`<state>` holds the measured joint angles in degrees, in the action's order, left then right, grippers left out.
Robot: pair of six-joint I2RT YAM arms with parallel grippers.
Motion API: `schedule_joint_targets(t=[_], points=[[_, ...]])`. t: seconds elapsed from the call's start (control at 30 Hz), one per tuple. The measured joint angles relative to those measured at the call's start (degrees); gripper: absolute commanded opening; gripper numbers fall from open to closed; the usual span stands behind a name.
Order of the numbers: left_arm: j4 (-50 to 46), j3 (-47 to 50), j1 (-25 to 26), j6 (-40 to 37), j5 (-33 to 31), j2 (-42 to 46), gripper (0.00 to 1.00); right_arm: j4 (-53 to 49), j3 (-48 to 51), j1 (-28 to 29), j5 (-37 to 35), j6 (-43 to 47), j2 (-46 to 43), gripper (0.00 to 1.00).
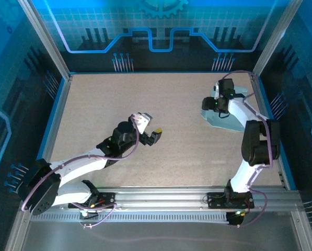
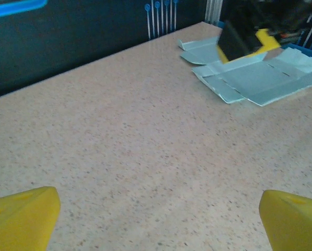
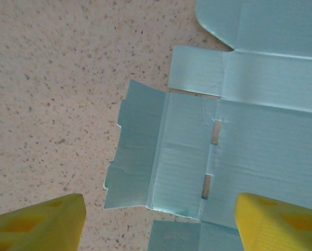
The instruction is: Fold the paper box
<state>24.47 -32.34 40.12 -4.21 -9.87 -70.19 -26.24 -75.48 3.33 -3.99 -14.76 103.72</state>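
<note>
1 table (image 1: 145,115), speckled beige, blue rim.

2 arms. Left arm (image 1: 88,162) runs from its base at near left diagonally out to mid-table, wrist raised and aimed toward the right side. Right arm (image 1: 255,141) goes up from its base at near right, elbows at the right edge, and its forearm angles over the far right corner with the wrist pointing down at the box.

1 box (image 1: 214,123): flat, unfolded pale-blue sheet on the table at far right, partly under the right wrist. The left wrist view shows it (image 2: 250,78) lying flat with flaps spread. From the right wrist (image 3: 260,130), one side flap is creased up a bit, and there are 2 small slots (image 3: 216,132) along a fold line.

2 grippers, 2 yellow fingers each. Left gripper (image 1: 154,135) (image 2: 158,214): fingers wide apart over bare table, holding nothing, well apart from the box. Right gripper (image 1: 221,102) (image 3: 161,219): fingers spread wide above the sheet's edge, one over table and one over card, gripping nothing. Can't tell if the tips touch the sheet.
</note>
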Motion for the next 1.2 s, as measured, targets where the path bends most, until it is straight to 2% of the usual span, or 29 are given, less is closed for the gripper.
schedule_joint_targets(t=[0.27, 0.5, 0.73, 1.1, 1.2], points=[[-4.1, 0.0, 1.9, 1.5, -3.1, -1.0, 0.99, -10.1, -15.5, 10.9, -17.2, 1.4, 11.3, 0.61], [-6.3, -0.1, 2.1, 1.3, -4.9, -1.1, 0.99, -17.3, -24.4, 14.7, -28.7, 0.9, 18.6, 0.50], [-6.8, -0.1, 2.1, 1.3, -5.4, -1.1, 0.99, -21.2, -27.7, 14.7, -32.1, -0.4, 22.1, 0.39], [-7.1, -0.1, 2.1, 1.3, -5.4, -2.3, 0.99, -22.8, -28.1, 14.7, -32.0, -1.0, 24.2, 0.27], [-7.3, -0.2, 2.1, 1.3, -5.7, -3.1, 0.99, -22.8, -28.1, 14.7, -31.6, -1.0, 24.8, 0.19]])
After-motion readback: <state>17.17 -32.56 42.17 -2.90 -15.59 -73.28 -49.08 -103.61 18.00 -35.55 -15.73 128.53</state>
